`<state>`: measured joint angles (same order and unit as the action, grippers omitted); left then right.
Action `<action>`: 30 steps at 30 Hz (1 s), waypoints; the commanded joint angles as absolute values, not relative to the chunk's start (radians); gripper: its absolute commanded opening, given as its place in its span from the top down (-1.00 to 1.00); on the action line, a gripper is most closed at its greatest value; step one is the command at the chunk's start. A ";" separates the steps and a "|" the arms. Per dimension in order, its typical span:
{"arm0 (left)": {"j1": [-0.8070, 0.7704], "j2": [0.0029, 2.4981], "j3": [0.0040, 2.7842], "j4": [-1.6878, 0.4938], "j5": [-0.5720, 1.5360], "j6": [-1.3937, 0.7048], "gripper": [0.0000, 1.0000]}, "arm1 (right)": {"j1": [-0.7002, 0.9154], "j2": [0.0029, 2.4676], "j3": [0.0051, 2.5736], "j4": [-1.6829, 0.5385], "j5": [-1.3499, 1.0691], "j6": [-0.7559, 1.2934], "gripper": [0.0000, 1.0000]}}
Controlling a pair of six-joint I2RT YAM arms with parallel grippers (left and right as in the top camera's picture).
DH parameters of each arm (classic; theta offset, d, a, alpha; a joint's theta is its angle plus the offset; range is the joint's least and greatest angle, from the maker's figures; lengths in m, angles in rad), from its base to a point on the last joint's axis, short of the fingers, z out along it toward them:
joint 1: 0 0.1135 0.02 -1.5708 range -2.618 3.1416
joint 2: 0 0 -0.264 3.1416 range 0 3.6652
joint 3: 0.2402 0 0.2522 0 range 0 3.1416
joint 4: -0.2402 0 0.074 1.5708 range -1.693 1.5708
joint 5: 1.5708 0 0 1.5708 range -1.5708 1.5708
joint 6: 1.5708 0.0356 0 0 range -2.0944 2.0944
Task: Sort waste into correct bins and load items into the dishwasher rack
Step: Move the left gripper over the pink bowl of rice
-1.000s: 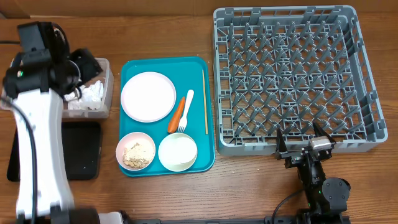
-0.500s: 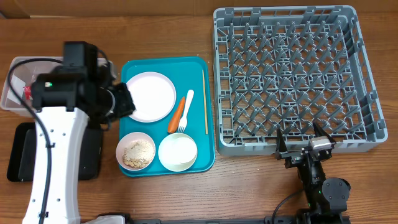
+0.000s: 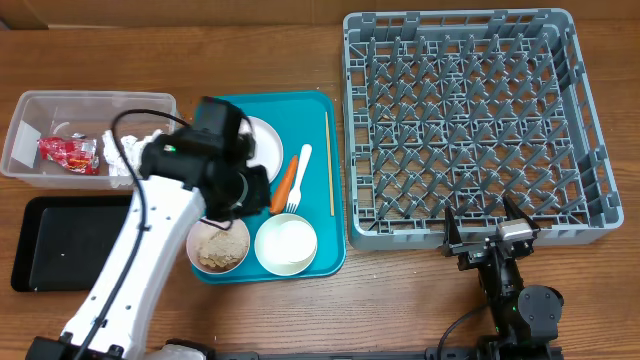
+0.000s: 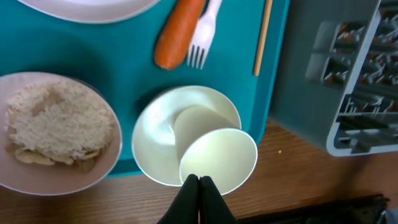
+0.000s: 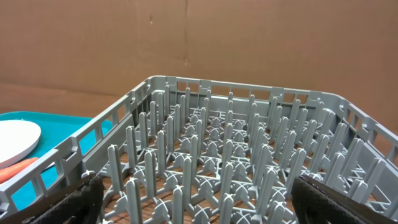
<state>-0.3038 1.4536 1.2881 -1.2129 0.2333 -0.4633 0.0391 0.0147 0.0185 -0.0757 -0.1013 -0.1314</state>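
We find the left end effector [image 4: 199, 182] pressed together, pinching nothing, above the small cup [image 4: 217, 160] resting in a white bowl [image 4: 155, 137] on the teal tray [image 4: 81, 50]. The right end effector [image 3: 490, 232] is spread beside the dishwasher rack [image 3: 590, 150].

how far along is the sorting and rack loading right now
Done: red wrapper and tissue lie in the clear tub. In hand: nothing; the left tool is shut and empty above the cup and bowl, the right tool open by the rack. Left: those plus carrot, rice, plate, fork, chopsticks on the teal tray; rack holds nothing.
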 commanded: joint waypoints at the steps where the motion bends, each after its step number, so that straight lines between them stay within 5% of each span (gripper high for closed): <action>1: -0.388 1.451 1.279 -1.200 0.146 -0.563 0.92 | 0.034 0.004 0.008 -0.071 -0.107 -0.132 -1.00; 16: -0.676 1.451 1.279 -1.140 -0.029 -0.765 0.92 | 0.034 0.004 0.008 -0.071 -0.107 -0.132 -1.00; 30: -0.605 1.451 1.279 -1.188 -0.186 -0.789 0.92 | 0.034 0.004 0.008 -0.071 -0.107 -0.132 -1.00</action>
<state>-0.6487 1.4536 1.2831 -1.1790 -0.1291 -0.7685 0.0391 0.0147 0.0185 -0.0753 -0.1009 -0.1310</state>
